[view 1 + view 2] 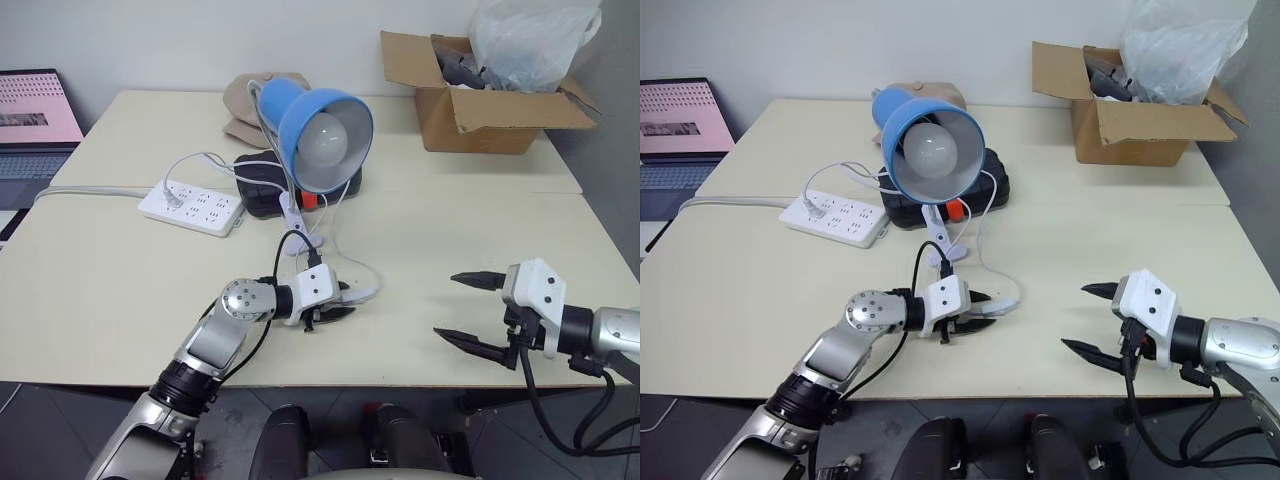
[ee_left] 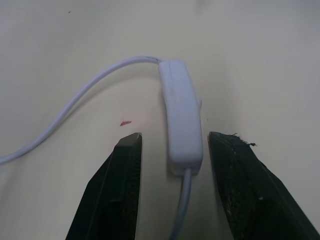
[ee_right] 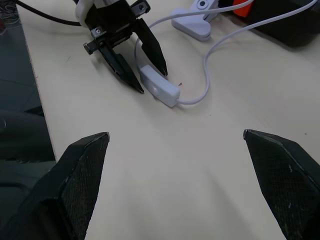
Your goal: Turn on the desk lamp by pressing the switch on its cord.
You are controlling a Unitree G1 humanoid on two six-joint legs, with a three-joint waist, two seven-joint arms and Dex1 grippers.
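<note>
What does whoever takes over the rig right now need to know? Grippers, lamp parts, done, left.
Left gripper: open, its black fingers either side of the small white oblong switch, a gap on each side.
Right gripper: wide open, holding nothing, over bare table to the right.
Blue cone-shaped desk lamp stands behind on its white clip base; its thin white cord loops forward to the switch, which lies flat on the beige table.
Done: switch lined up between the left fingers.
Left: the bulb does not look lit, so press the switch and confirm it lights.
</note>
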